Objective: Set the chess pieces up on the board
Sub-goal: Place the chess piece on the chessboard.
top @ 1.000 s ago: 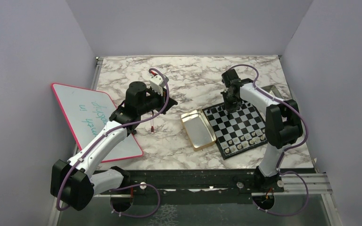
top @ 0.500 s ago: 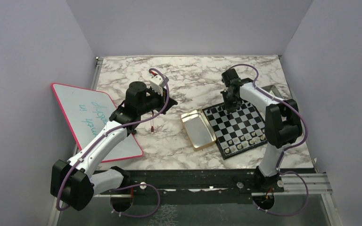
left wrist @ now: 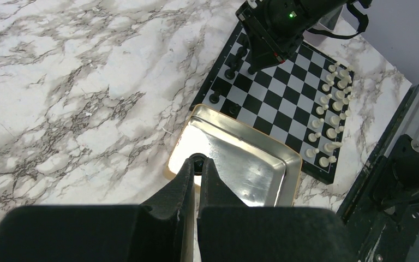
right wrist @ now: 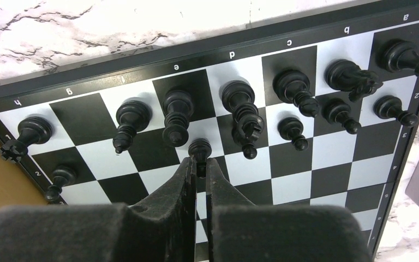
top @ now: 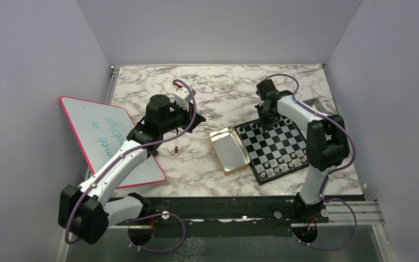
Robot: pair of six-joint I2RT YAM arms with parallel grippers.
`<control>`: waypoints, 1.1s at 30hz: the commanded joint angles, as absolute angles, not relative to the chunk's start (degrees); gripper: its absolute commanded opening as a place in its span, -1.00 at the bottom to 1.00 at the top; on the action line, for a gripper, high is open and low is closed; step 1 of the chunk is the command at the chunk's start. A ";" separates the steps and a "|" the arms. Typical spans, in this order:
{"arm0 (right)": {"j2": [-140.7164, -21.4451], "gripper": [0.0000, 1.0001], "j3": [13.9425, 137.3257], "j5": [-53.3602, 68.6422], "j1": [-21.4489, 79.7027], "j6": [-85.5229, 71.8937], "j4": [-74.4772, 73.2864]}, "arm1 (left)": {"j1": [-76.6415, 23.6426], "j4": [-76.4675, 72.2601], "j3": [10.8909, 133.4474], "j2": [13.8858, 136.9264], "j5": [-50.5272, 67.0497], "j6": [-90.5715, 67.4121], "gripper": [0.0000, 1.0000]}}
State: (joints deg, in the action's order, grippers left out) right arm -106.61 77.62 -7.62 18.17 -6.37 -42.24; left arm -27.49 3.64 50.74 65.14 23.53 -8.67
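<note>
Seen from above, the right gripper (top: 265, 115) just hides the far edge of the board (top: 283, 143). Its wrist camera shows it pinched on a black pawn (right wrist: 199, 148) in the second row. The left gripper (left wrist: 197, 164) is nearly closed, and I cannot tell whether it holds anything.

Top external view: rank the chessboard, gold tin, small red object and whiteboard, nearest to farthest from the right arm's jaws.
From the right gripper:
1. Board, directly beneath the jaws.
2. Gold tin, along the board's left edge.
3. Small red object, mid-table, left of the tin.
4. Whiteboard, far left.
</note>
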 commanded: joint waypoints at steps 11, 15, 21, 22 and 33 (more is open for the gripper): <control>-108.17 -0.57 77.24 -5.74 17.78 -7.46 -40.16 | -27.64 4.01 50.19 63.69 22.69 -7.65 -1.00; -108.21 -0.57 77.26 -5.29 17.78 -7.56 -40.16 | -27.61 4.00 50.19 63.75 22.77 -7.65 -1.00; -108.48 -0.61 77.08 -5.36 17.80 -7.73 -39.88 | -27.68 4.10 50.15 63.70 22.75 -7.65 -1.00; -108.48 -0.61 77.08 -5.36 17.77 -7.73 -40.02 | -27.69 4.10 50.16 63.70 22.77 -7.65 -1.00; -106.63 -0.44 78.06 -5.16 17.78 -8.24 -41.40 | -27.64 4.00 50.10 63.74 22.59 -7.38 -1.00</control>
